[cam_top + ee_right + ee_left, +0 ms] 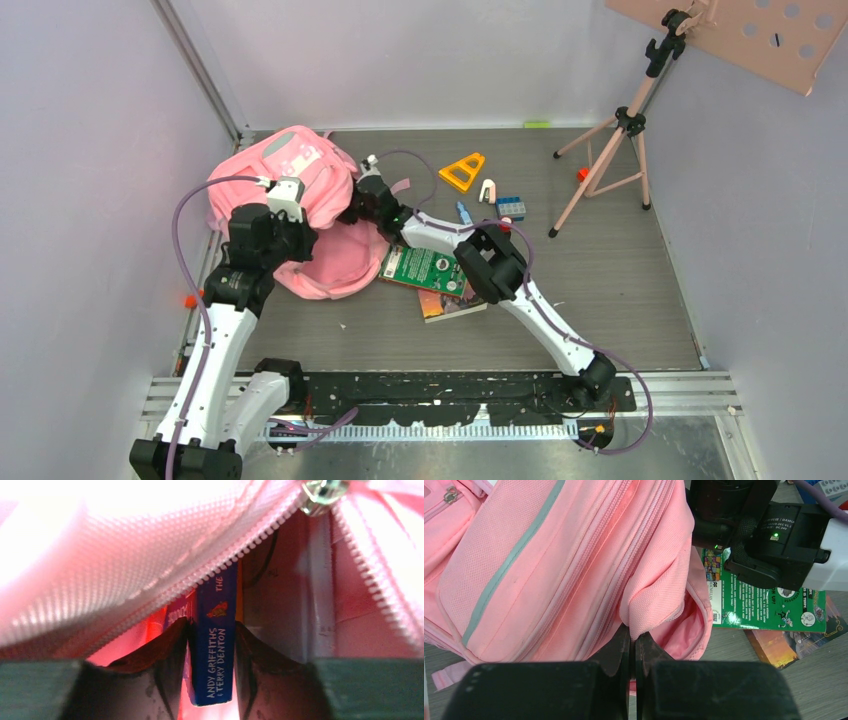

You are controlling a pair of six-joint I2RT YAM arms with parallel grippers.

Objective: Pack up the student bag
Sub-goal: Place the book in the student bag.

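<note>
Toward the far-left corner of the tabletop (610, 300) lay the student bag (300, 165). The left gripper (633, 639) pinched its opening's fabric, while the right gripper (211, 630) was releasing a blue book (217, 670) inside the mouth. Loading looked under way; next, finish releasing, then draw back.

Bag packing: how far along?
Done: backpack open, left gripper pinching its edge. In hand: right gripper is releasing a blue book inside the opening. Left: green book, second book, orange triangle, blue block still on the table.
</note>
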